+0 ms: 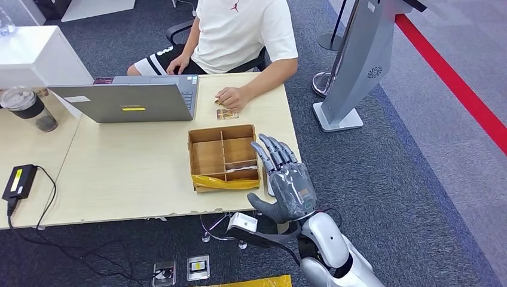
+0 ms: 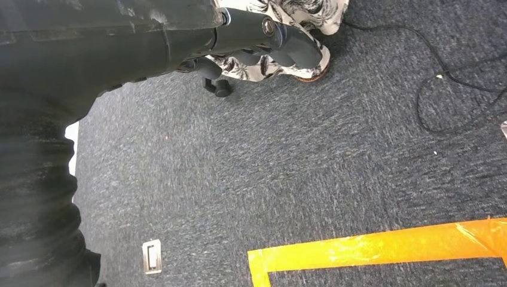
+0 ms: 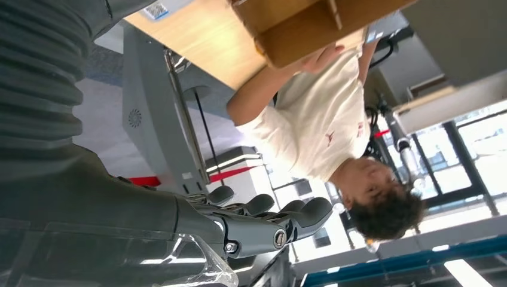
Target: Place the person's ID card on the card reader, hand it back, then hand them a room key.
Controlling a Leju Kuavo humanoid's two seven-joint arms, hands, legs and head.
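Observation:
A small patterned card (image 1: 227, 113) lies on the table at the far side, just under the person's hand (image 1: 232, 96). My right hand (image 1: 286, 179) hovers open over the table's right front corner, fingers stretched toward the person, with nothing in it. It is beside the right wall of a wooden divided box (image 1: 222, 156). A white edge (image 1: 269, 186) peeks out beneath the hand; what it is I cannot tell. In the right wrist view the right hand's fingers (image 3: 269, 209) are spread below the box (image 3: 311, 27). My left hand (image 2: 269, 36) hangs over the carpet, holding nothing.
A grey laptop (image 1: 134, 98) stands at the back of the table, a lidded cup (image 1: 28, 107) and a black adapter (image 1: 19, 181) at the left. The person (image 1: 239, 36) sits opposite. A grey kiosk stand (image 1: 353, 66) is to the right of the table.

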